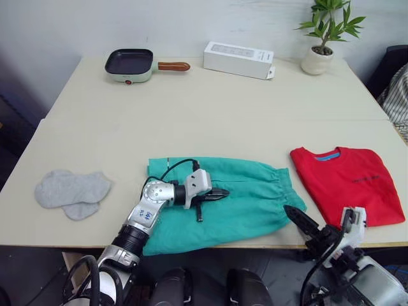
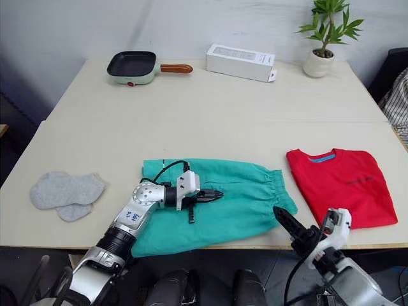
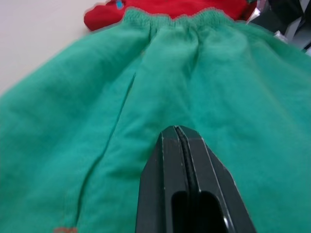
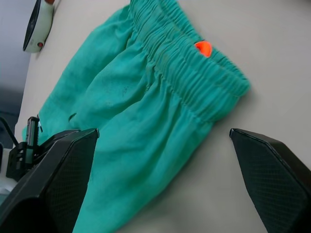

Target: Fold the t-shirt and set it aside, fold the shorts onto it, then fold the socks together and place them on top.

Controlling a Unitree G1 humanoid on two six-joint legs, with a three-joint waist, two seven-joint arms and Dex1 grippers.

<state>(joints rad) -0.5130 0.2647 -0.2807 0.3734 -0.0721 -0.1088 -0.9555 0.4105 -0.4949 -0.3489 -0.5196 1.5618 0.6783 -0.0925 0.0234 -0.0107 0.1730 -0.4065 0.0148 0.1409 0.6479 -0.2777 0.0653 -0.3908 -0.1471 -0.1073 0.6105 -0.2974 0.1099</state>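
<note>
The teal shorts (image 1: 248, 197) lie flat across the table's front middle, their gathered waistband toward the right. My left gripper (image 1: 223, 192) hovers low over their middle, pointing right, with its fingers (image 3: 167, 160) pressed shut and no cloth between them. The red t-shirt (image 1: 347, 183) lies folded on the table to the right of the shorts, blue neck label at the far side. Two grey socks (image 1: 71, 190) rest overlapped at the front left. My right gripper (image 4: 165, 133) is low over the table's front right part, open, aimed at the waistband corner of the shorts.
Along the far edge of the table (image 1: 210, 108) stand a small frying pan (image 1: 131, 64) with a wooden handle, a white box (image 1: 238, 59) and a potted plant (image 1: 322, 38). Striped fabric (image 1: 398, 95) shows at the right border.
</note>
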